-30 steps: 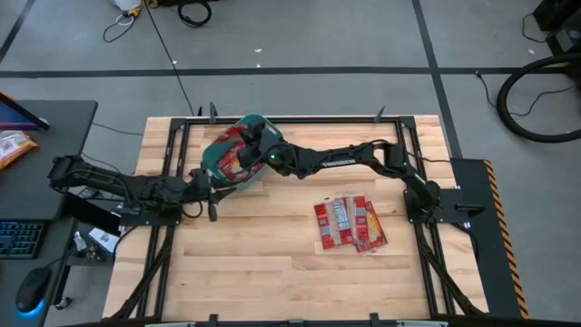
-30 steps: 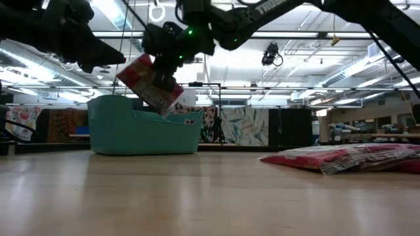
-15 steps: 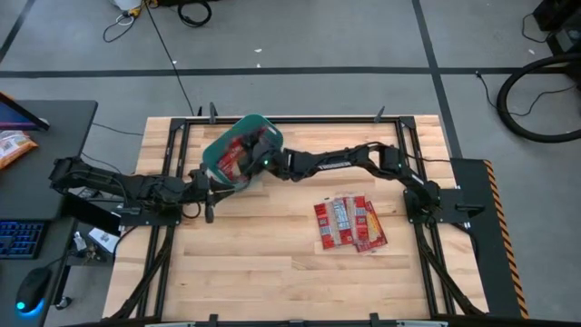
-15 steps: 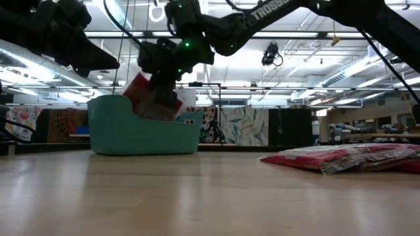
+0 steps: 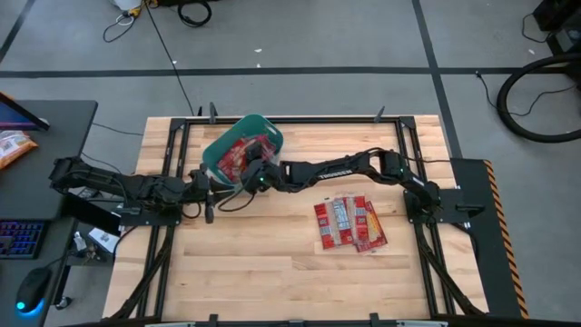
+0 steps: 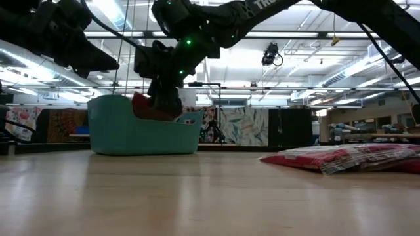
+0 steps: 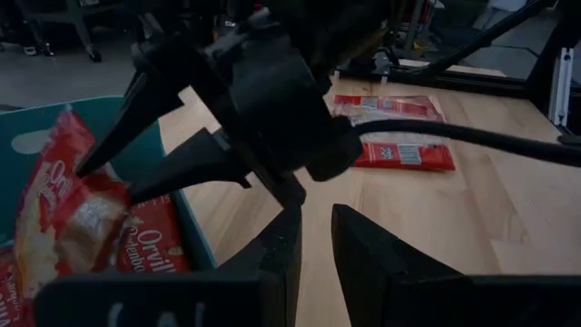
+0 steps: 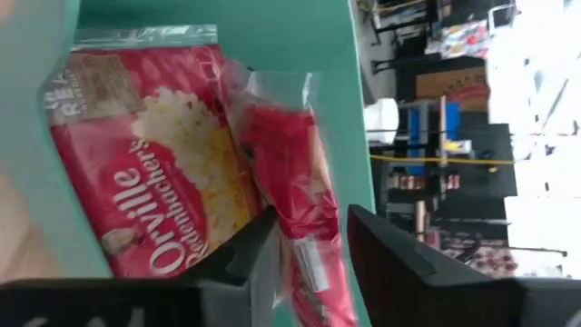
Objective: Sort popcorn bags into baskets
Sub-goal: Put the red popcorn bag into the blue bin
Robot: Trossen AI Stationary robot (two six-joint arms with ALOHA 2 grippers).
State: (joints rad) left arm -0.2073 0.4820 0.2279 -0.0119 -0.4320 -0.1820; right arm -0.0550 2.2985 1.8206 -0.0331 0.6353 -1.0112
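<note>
The teal basket (image 5: 261,121) stands at the table's far side and holds several red popcorn bags (image 8: 136,154). My right gripper (image 5: 247,168) reaches into the basket's near part, opening to let go of one more bag (image 7: 64,218), which shows red above the rim in the low view (image 6: 146,108). Several bags (image 5: 349,222) lie flat in a loose pile on the wood toward the right. My left gripper (image 5: 211,189) hovers just left of and nearer than the basket, holding nothing; its fingers (image 7: 281,259) leave a narrow gap. My right gripper has the bag's upper edge (image 7: 89,174) between its two fingers, coming from above at a slant from the table's right. The bag stands tilted, edge-on between the fingers (image 8: 290,182). Its lower part is down inside the basket against the bags lying there.
Bare wood lies nearer than the basket and left of the pile. A dark metal frame (image 5: 300,119) runs around the table. An orange snack bag (image 5: 14,147) and a keyboard (image 5: 18,238) sit on the side desk at the left.
My right gripper has come down and toward the table's near edge, from above the basket's far part into its near part. The bag it is letting go of has gone from hanging clear above the rim to mostly inside the basket.
</note>
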